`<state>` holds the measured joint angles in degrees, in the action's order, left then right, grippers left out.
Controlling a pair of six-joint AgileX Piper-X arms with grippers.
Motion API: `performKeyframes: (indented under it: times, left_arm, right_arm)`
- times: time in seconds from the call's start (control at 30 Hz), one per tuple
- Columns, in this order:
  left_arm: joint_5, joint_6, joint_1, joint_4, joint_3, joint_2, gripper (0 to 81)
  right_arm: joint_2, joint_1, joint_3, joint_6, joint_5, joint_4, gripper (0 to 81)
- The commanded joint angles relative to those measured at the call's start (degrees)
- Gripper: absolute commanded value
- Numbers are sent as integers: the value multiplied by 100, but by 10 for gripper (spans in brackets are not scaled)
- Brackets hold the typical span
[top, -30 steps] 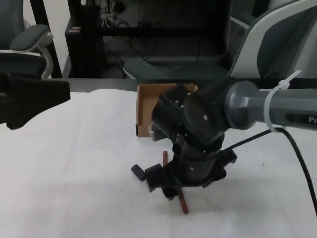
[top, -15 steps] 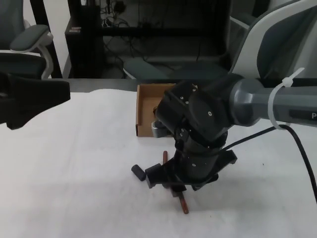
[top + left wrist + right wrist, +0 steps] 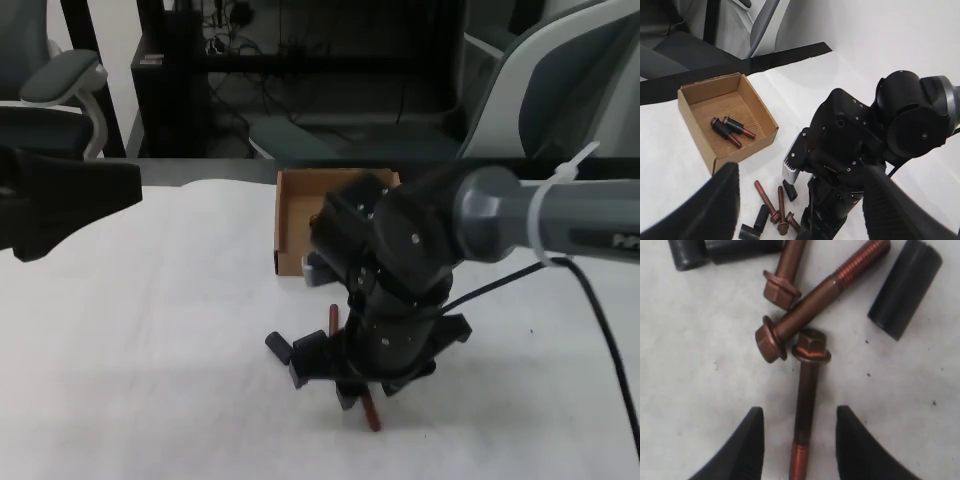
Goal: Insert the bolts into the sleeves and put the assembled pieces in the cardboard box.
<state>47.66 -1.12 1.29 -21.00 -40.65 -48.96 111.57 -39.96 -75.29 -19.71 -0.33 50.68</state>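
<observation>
The right gripper is open, its two dark fingers standing on either side of a copper bolt with a strip of white cloth showing between each finger and the shank, so it grips nothing. This bolt lies flat on the cloth, its long axis running straight out from the gripper: the flanged hex head is at the far end and the threaded tip lies back between the fingers. It is reddish copper, smooth along most of the shank, with brighter thread at the tip. Its head almost touches the head of a second bolt, which lies on a slant across it with the thread pointing away. A third bolt lies just beside that one (same colour, its head turned back toward the gripper). A black sleeve, a short plain tube, lies near the second bolt's threaded end. In the high view the right arm hangs over this pile, just on the near side of the cardboard box. The left gripper is held well above the bench, fingers spread wide and empty. Two assembled pieces lie side by side in the box.
</observation>
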Motion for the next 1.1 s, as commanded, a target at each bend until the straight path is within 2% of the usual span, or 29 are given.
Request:
performKeyframes:
  times: [0.0, 0.4, 0.77, 0.83, 1.07]
  left_arm:
    - [-4, 29, -6, 30, -21, 55, 700]
    - [-4, 29, -6, 30, -21, 55, 700]
    - [-4, 29, -6, 30, -21, 55, 700]
    - [-4, 29, -6, 30, -21, 55, 700]
    - [-4, 29, -6, 30, -21, 55, 700]
  right_arm:
    - [109, -7, 6, 49, -88, -14, 470]
    - [194, 7, 6, 88, -111, -277, 461]
    - [194, 7, 6, 520, -175, -313, 458]
    - [194, 7, 6, 599, -175, -311, 400]
    - [194, 7, 6, 604, -245, -328, 24]
